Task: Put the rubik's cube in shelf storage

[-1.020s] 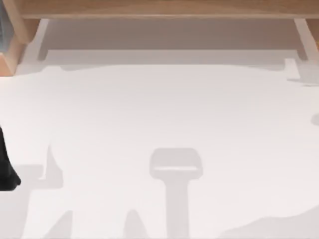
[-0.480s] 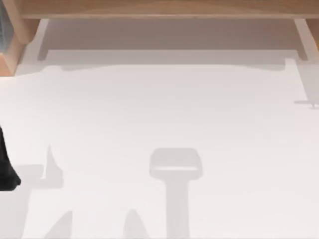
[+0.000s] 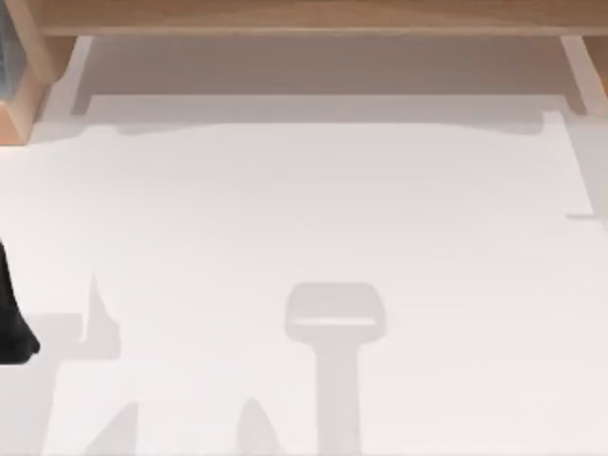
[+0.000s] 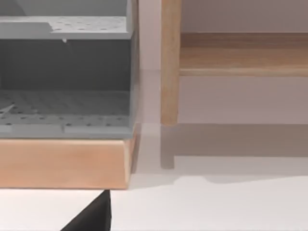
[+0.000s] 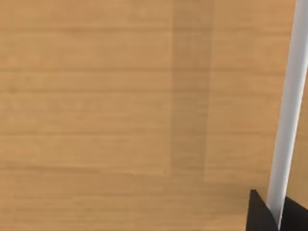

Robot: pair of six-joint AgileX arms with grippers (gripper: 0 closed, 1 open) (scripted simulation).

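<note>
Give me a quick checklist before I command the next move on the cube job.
1. Rubik's cube located: cannot tell; I can't place it in the top, left wrist or right wrist view.
2. Shelf storage in place: ok; its long wooden board runs along the far edge of the table, pale upright at right.
3. Left arm parked: ok; it sits dark at the top view's left edge, facing a grey perforated rack on a wooden base.
4. Right wrist camera faces wood up close beside a white post: ok.
5. Cube held: cannot tell.
</note>
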